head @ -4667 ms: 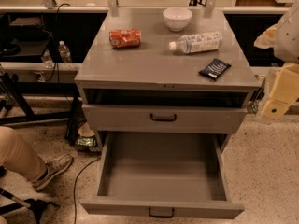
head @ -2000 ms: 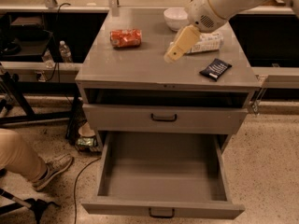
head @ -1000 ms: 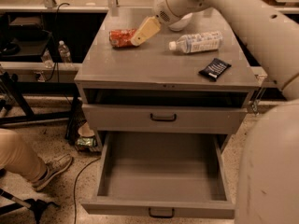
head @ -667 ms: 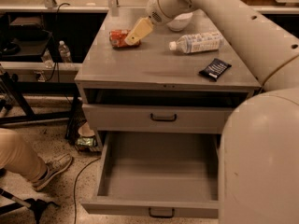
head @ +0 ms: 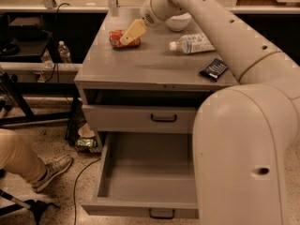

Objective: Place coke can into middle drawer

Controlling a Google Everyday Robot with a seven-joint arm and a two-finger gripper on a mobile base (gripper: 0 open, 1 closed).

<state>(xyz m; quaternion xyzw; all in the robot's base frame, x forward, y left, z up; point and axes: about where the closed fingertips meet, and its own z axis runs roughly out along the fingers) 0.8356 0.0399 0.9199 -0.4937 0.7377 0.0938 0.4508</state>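
this looks like a robotics lab or test room, not a home. a big cream-white robot arm (head: 234, 50) reaches over a plain grey metal drawer cabinet (head: 140, 118). its gripper (head: 130, 33) hangs at the back left of the cabinet's surface (head: 150, 67), over a dented red soda can (head: 115, 36). the floor (head: 51, 135) is hard speckled terrazzo, with a loose black cable (head: 75, 191) trailing across it. dark workbench frames (head: 28, 69) line the wall behind, with a small clear water bottle (head: 64, 53) standing on one. a seated person's tan trouser leg (head: 16, 156) and grey sneaker (head: 51, 168) poke in at the left, near some black stand legs (head: 28, 204).
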